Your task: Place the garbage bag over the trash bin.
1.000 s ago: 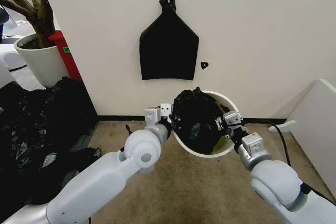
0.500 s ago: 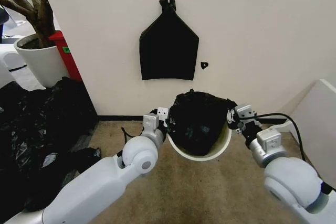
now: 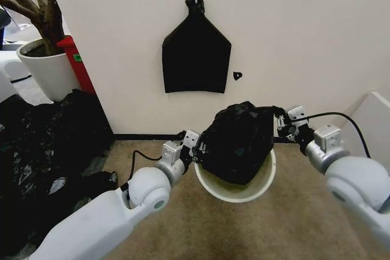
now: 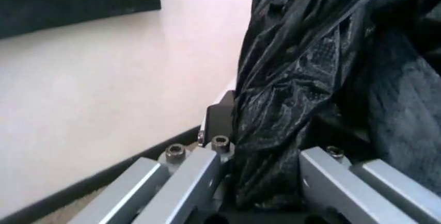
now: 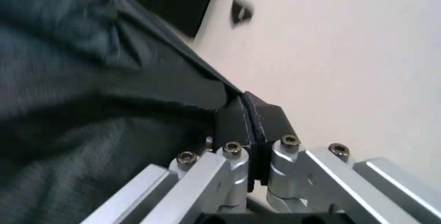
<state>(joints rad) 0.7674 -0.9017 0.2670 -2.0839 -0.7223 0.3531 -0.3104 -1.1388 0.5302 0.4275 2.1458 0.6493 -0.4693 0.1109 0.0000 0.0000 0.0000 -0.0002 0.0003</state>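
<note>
The garbage bag [image 3: 239,141] is hanging stretched between the two grippers, right over the trash bin [image 3: 236,190], with its lower half dipping inside the rim. The left gripper [image 3: 196,146] sits at the bag's 9 o'clock edge, and the left wrist view shows bunched black plastic [image 4: 310,95] pinched in the gap between the two metal fingers [image 4: 180,182], so that one is clamped on the bag. The right gripper [image 3: 284,123] is up at the bag's 2 o'clock corner; in the right wrist view its black pads [image 5: 249,123] are pressed together with a taut strip of the bag [image 5: 103,79] running out from them, so it's gripping the bag too.

Hard to make out: the bag covers most of the bin's mouth and far rim, so you only really see the front wall and a bit of the inside. I can't tell how far down the bag reaches. The left wrist view cuts off the fingers at the frame edge.

The bag itself is thin, glossy black and wrinkly, puffed into a lumpy blob about as wide as the bin. The bin is a round white bucket sitting on brownish carpet [image 3: 201,229] close to the white wall [image 3: 304,41], below a flat black bag with a knotted top [image 3: 195,53] hanging at 11 o'clock from it.
</note>
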